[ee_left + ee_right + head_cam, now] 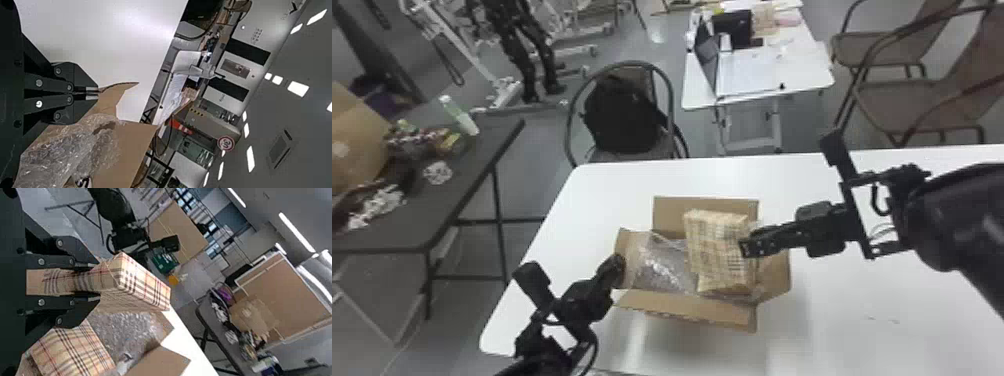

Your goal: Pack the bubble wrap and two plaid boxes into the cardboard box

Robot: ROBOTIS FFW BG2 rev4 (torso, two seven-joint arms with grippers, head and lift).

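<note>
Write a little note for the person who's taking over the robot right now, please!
Left pincer: shut, right at the edge of a flap of the cardboard box; I can't tell how firmly it grips, if at all.
Right pincer: shut on one plaid box, holding it over the cardboard box.
Where things are: the bubble wrap and the other plaid box are in the cardboard box, side by side.
Done: bubble wrap and one plaid box packed.
Left to do: lower the held plaid box in and let go.

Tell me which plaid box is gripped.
The upper plaid box, held by the right end effector; the other plaid box lies lower, beside the bubble wrap.
</note>
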